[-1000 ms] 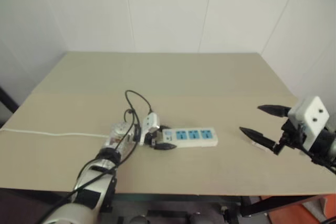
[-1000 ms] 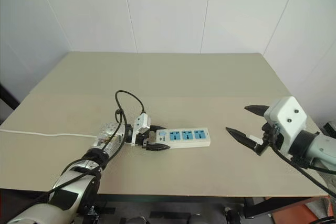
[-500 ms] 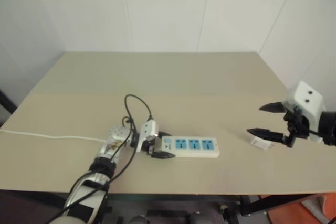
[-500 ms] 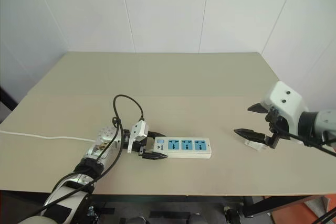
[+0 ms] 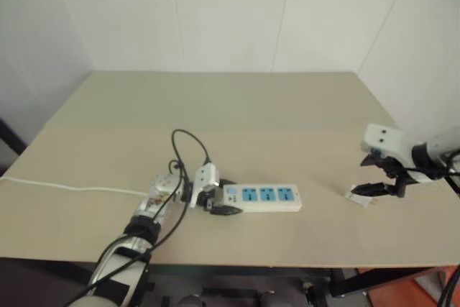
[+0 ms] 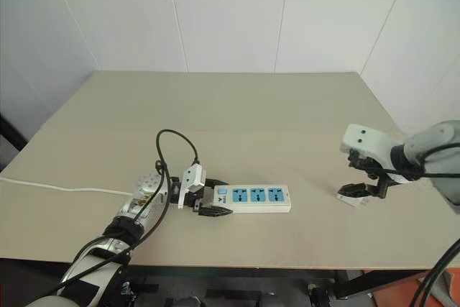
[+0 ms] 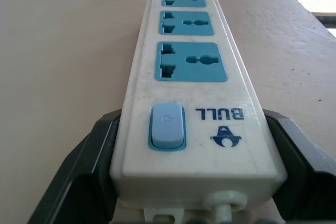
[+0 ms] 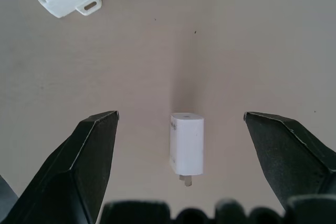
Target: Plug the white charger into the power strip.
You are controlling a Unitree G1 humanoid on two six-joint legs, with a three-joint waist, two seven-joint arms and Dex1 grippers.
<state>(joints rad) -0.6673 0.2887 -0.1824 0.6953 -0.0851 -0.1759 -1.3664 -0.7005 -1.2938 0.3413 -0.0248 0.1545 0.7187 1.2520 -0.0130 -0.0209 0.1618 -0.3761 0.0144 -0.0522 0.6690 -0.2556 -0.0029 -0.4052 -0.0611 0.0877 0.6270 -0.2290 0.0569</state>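
Right wrist view shows your right gripper [image 8: 186,124] spread wide and empty, straddling the white charger [image 8: 187,143] lying right of the power strip [image 5: 260,197]. Lower straight, centre the charger, then close; your left gripper [image 5: 218,200] clamps the strip's switch end.

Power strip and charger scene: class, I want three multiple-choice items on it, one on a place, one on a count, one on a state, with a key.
1. Where does the white charger lie?
A. plugged into the strip
B. flat on the table, between the right gripper's fingers
C. in the left gripper

2. How many blue socket panels has the power strip?
A. two
B. three
C. five

3. What is the left gripper doing?
A. hanging open
B. holding the charger
C. shut on the strip's switch end

Key: 1 B, the right wrist view shows it lying untouched between the open fingers; 2 B, three panels in a row; 3 C, black fingers clamp both sides.
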